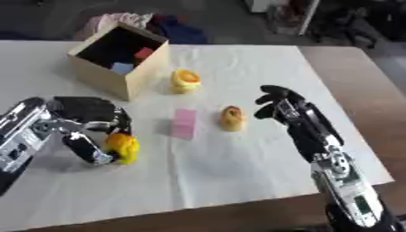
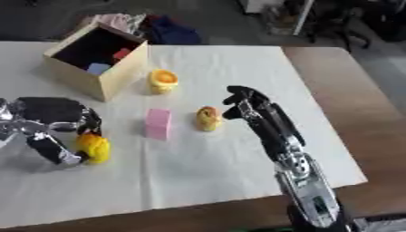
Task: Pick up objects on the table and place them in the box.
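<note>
My left hand (image 1: 87, 118) is at the left of the table, with thumb and fingers curled round a yellow toy (image 1: 123, 148) that still touches the cloth. A pink block (image 1: 184, 123) lies mid-table. Beside it stands a small yellow-orange figure (image 1: 231, 118), and a yellow cup-like toy (image 1: 186, 80) stands close to the box. The open wooden box (image 1: 119, 61) sits at the back left, with a red piece (image 1: 143, 53) and a blue piece (image 1: 121, 68) inside. My right hand (image 1: 279, 105) hovers just right of the figure, fingers curled, holding nothing.
A white cloth (image 1: 238, 172) covers most of the table; bare brown tabletop (image 1: 357, 86) shows along the right. Clothes and dark clutter lie on the floor beyond the far edge.
</note>
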Tool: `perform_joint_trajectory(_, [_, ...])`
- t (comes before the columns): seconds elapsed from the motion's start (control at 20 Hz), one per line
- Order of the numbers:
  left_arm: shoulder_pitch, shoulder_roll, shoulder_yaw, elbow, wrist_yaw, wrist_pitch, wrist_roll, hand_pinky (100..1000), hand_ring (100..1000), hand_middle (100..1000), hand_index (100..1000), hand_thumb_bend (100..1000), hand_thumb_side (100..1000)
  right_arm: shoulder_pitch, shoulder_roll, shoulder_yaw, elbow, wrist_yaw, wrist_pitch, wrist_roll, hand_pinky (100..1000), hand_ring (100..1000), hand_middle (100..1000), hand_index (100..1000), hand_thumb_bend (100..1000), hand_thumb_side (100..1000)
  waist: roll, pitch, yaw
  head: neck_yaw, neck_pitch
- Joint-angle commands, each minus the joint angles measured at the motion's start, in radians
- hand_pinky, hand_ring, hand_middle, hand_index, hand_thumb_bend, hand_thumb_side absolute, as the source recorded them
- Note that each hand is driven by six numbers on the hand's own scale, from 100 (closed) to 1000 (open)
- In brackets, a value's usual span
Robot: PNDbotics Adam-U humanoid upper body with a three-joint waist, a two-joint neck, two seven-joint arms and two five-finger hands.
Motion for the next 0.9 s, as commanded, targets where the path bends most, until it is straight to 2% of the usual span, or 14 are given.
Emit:
perform_joint_trajectory(0.05, [-0.029, 0.063, 0.034, -0.074, 0.052, -0.136, -0.140, 653, 466, 464, 622, 165, 289, -0.010, -0.014, -0.011, -0.012, 0.004, -0.001, -0.002, 680, 587, 633, 810, 100, 722, 0.006, 0.000, 0.001, -0.003, -0.014])
perform_joint_trajectory(0.25, [-0.065, 0.112, 0.082, -0.104, 0.080, -0.085, -0.112, 658, 470, 465, 625, 214, 294, -0.009, -0.015, -0.010, -0.012, 0.003, -0.001, -0.002, 680, 587, 633, 810, 100, 723, 0.007, -0.001, 0.004, -0.005, -0.015])
perform_joint_trajectory(0.4, [-0.108, 0.111, 0.132, -0.043, 0.045, -0.041, -0.054, 666, 485, 477, 632, 242, 291, -0.007, -0.016, -0.010, -0.011, 0.003, -0.001, -0.001, 680, 587, 633, 810, 100, 722, 0.006, -0.003, 0.005, -0.007, -0.016])
perform_joint_trajectory(0.65, [-0.205, 0.044, 0.218, 0.152, -0.107, 0.016, 0.105, 686, 505, 496, 653, 294, 271, -0.006, -0.015, -0.009, -0.011, 0.001, -0.001, -0.001, 680, 587, 633, 810, 100, 722, -0.001, -0.004, 0.003, -0.006, -0.017])
perform_joint_trajectory(0.9, [-0.295, -0.065, 0.317, 0.383, -0.319, 0.074, 0.305, 691, 509, 505, 669, 258, 229, -0.007, -0.009, -0.002, -0.011, -0.003, 0.000, 0.006, 680, 587, 633, 810, 100, 723, -0.012, 0.000, -0.009, 0.008, -0.020])
